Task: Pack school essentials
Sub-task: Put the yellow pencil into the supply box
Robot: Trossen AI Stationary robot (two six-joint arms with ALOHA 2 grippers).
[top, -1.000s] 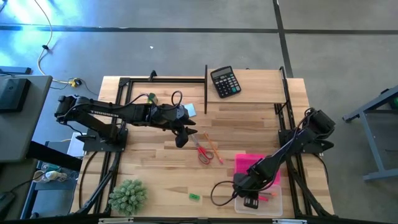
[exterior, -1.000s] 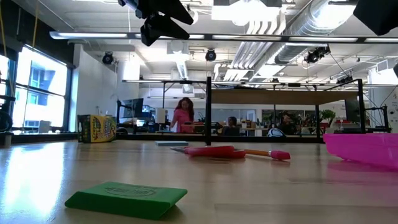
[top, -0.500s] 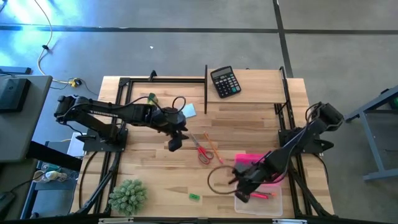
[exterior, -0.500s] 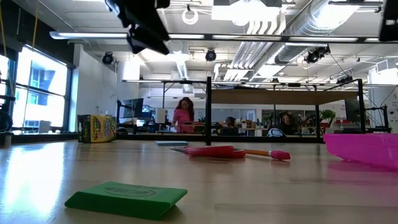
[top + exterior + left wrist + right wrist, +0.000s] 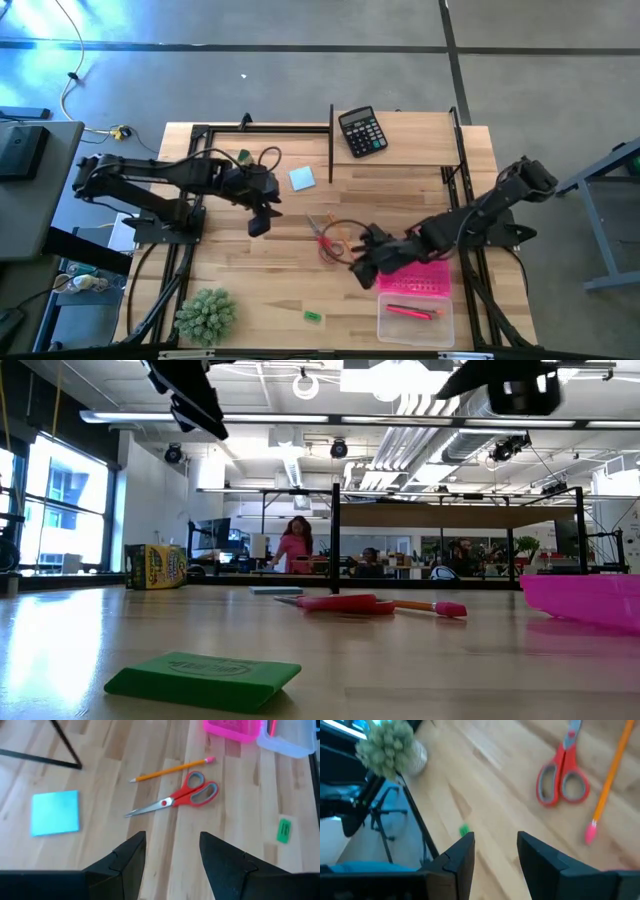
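Red-handled scissors (image 5: 325, 240) and an orange pencil (image 5: 343, 236) lie flat at the table's middle. A light-blue notepad (image 5: 302, 178) lies farther back, and a small green eraser (image 5: 313, 316) lies near the front edge. A red pen (image 5: 405, 311) rests inside a clear container (image 5: 440, 330). My left gripper (image 5: 258, 222) hangs open above the table, left of the scissors (image 5: 175, 797). My right gripper (image 5: 362, 270) hangs open just right of and nearer than the scissors (image 5: 565, 775). Neither gripper holds anything.
A pink tray (image 5: 425, 275) lies against the clear container's far side. A black calculator (image 5: 361, 131) sits at the back, and a green spiky plant (image 5: 205, 315) at the front left. A small yellow-green box (image 5: 243, 155) lies at the back left. Black frame rails (image 5: 331, 140) border the table.
My right gripper has risen out of the clear container and swung toward the table's middle, over to the scissors, with its wrist turning. The red pen stays in the container. My left gripper has drawn back toward the table's left edge, away from the scissors.
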